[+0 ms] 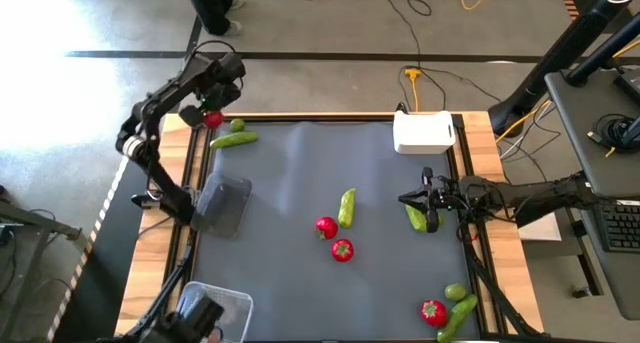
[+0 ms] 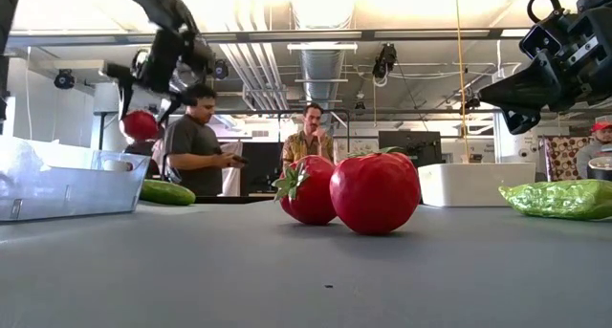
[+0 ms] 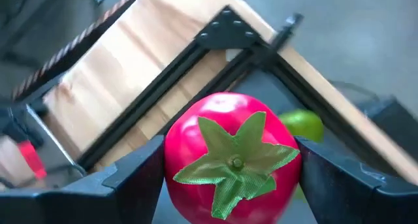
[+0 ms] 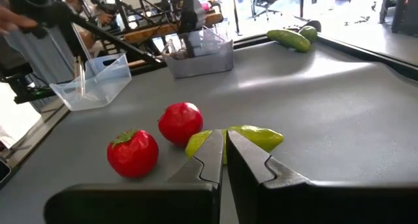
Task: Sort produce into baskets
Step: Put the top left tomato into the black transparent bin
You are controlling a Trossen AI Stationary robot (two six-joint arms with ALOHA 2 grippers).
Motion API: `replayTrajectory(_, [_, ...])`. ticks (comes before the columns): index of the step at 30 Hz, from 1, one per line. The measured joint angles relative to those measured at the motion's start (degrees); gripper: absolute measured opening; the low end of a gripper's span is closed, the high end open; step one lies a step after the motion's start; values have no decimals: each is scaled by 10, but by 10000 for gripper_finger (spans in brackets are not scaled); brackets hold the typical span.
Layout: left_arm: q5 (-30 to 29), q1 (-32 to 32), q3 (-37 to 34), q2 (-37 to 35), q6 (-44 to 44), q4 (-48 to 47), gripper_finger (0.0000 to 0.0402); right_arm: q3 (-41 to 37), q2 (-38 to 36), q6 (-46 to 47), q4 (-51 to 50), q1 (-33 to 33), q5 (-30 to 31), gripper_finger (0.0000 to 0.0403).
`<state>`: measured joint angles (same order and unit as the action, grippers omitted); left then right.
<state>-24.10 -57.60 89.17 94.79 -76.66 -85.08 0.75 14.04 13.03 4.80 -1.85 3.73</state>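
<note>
My left gripper (image 1: 213, 118) is shut on a round red piece with a green top (image 3: 232, 162), up over the table's far left corner. It also shows in the low view (image 2: 141, 125). A long green piece (image 1: 233, 139) and a lime-green ball (image 1: 238, 126) lie on the mat just below it. My right gripper (image 1: 425, 198) is shut and empty, above a green piece (image 1: 418, 218) at the mat's right side. Two red pieces (image 1: 326, 226) (image 1: 342, 250) and a long green piece (image 1: 346, 207) lie mid-table. My left gripper pinches the red piece by its round sides (image 3: 173, 165) between its two fingers (image 3: 130, 178), one on each side. The piece's green top faces the wrist camera. The piece is lifted clear of the table.
A white box (image 1: 424, 133) stands at the far right. A clear tub (image 1: 222, 203) stands at the left, another (image 1: 215, 305) at the near left corner. A red piece (image 1: 433, 311), a lime-green ball (image 1: 455, 293) and a long green piece (image 1: 460, 313) lie near right. People stand beyond the table.
</note>
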Motion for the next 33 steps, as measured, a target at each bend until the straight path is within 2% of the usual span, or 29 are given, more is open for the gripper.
replayTrajectory(2, [4,26,0,-23,41,-1,291,0,0,0,0,0,-16,13])
replayTrajectory(7, [11,123,-2,-91,79,-39,291,0,0,0,0,0,-57,13])
replayTrajectory(11, [30,216,-23,-151,145,-48,291,0,0,0,0,0,-60,13])
replayTrajectory(13, [43,269,-41,-184,144,-50,291,0,0,0,0,0,-61,13])
replayTrajectory(18, [46,414,-124,-263,103,-49,291,0,0,0,0,0,-61,13])
replayTrajectory(24, [38,572,-254,-308,-24,-31,291,0,0,0,0,0,-61,13])
replayTrajectory(28, [36,615,-338,-308,-89,17,291,0,0,0,0,0,-61,13])
replayTrajectory(33, [28,617,-428,-283,-87,138,291,0,0,0,0,0,-61,13])
